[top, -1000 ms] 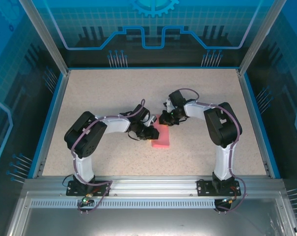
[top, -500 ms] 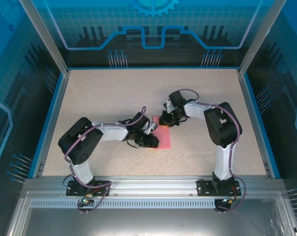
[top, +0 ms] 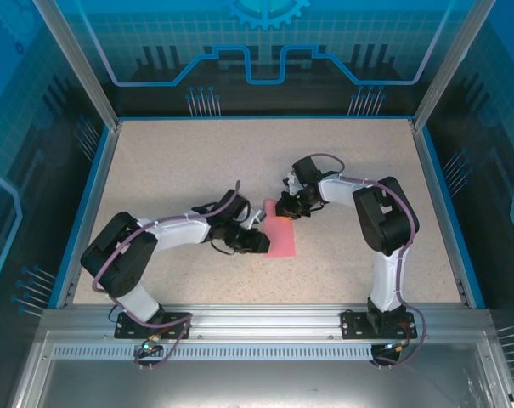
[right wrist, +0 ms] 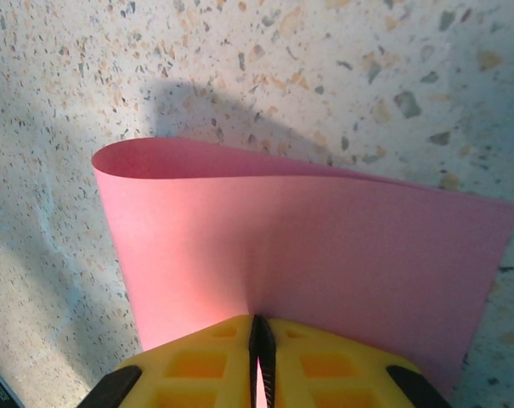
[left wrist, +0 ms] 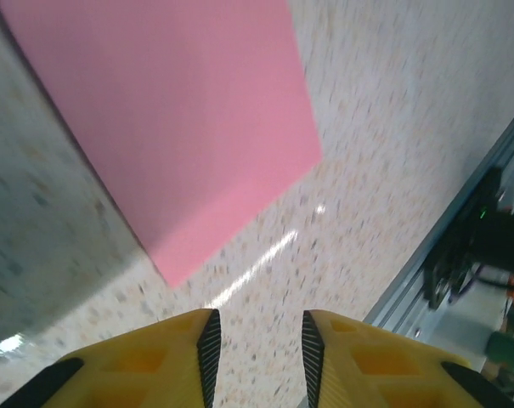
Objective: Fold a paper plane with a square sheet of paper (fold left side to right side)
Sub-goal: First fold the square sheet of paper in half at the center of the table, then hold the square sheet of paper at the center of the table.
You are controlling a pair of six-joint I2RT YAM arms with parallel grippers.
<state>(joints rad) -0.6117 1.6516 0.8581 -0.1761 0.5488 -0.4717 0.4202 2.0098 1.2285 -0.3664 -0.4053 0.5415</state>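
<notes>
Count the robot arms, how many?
2. The left arm bends in from the left, beside the pink paper. The right arm comes from the right, its end effector shut on that paper.

One sheet of paper (top: 280,238), one bench (top: 172,170). Two arms: left arm (top: 176,228), right arm (top: 384,212). Two claws: left claw (top: 260,245) at the sheet's nine o'clock, right claw (top: 283,207) at twelve.

Even overhead light lit the table (top: 180,170) brightly. The left wrist view was blurred, with a glare streak; the paper (right wrist: 307,246) cast a soft shadow.
</notes>
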